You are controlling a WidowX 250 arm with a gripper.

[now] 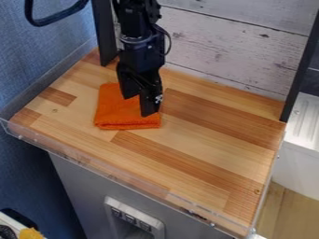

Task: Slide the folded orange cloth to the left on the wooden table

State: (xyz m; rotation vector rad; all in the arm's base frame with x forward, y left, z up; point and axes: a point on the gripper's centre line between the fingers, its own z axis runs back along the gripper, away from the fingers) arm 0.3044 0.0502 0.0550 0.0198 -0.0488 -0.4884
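Plain orange cloth (112, 111), all-black gripper (139, 103). Tabletop (199, 156) is light tan wood in a block pattern, some strips darker reddish brown. Back boards (230, 51) whitish grey with dark knots, left wall (37, 70) mottled blue, posts (300, 70) black, cabinet (78, 179) grey.

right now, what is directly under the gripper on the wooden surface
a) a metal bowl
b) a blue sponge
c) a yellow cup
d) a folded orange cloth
d, the gripper hangs down over the folded orange cloth lying on the wooden surface
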